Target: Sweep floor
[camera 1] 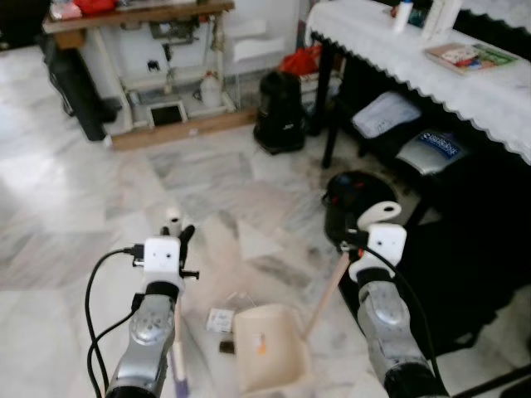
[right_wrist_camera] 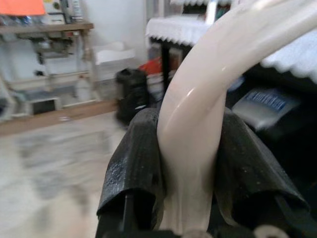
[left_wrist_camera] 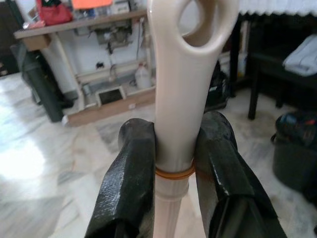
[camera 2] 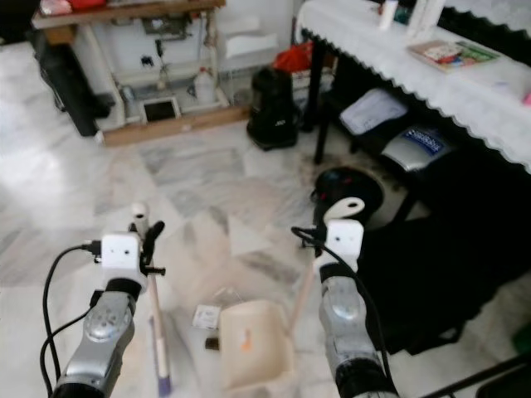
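Broom handle [left_wrist_camera: 181, 99]: we judge it light, stiff, smooth plastic; likely to twist if held loosely. We'd hold just under the hanging loop.
Left gripper [left_wrist_camera: 173, 163]: fingers pinching the handle near its top, forearm raised in front.
Dustpan [camera 1: 270, 348]: on the marble floor between the arms, scraps [camera 1: 221, 320] just beside.
Right gripper [right_wrist_camera: 190, 168]: clamped on the dustpan handle [right_wrist_camera: 198, 114], arm forward.

A lived-in room of a home: pale marble floor [camera 1: 75, 207], a table [camera 1: 465, 83] under a white lace cloth well ahead of the right gripper's jaws, books [camera 1: 469, 56] on it, cushioned seats [camera 1: 386, 112] tucked beneath. Far ahead of the left jaws, a cluttered wooden workbench [camera 1: 137, 16] and a black bag [camera 1: 279, 112].
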Tool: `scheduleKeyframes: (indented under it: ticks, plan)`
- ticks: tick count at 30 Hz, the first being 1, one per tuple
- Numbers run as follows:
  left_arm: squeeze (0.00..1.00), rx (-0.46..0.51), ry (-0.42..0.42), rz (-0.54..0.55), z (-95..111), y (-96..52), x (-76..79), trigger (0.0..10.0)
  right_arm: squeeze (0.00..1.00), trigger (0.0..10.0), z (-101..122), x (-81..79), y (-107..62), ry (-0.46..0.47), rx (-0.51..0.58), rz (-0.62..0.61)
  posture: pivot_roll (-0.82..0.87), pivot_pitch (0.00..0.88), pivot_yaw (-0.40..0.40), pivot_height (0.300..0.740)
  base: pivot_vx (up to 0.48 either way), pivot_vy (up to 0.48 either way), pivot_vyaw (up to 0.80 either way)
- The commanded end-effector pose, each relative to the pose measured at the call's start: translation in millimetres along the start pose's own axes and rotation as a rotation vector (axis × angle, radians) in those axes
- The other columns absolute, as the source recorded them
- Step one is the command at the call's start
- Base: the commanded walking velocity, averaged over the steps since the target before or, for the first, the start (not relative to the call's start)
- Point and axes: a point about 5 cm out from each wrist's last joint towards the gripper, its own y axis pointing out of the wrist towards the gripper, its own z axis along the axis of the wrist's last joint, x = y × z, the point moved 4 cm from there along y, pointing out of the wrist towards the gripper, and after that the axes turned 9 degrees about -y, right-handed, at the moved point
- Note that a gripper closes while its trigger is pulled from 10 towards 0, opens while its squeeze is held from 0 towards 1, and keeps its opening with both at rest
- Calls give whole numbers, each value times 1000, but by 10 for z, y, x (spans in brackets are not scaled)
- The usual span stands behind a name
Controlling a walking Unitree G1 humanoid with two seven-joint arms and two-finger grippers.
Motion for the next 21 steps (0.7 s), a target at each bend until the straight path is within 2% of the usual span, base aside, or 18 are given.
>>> scheduleKeyframes:
  ticks: [1, 21]
  plan:
    - [0, 29, 5, 6, 68, 7, -47, 10000, 0, 10000, 152, -73, 52, 9, 55, 10, 70, 61, -13, 740, 0, 0, 0]
    - [0, 76, 25, 35, 162, -26, -122, 10000, 0, 10000, 15, 115, -47, -35, 11, -67, 63, 72, -11, 740, 0, 0, 0]
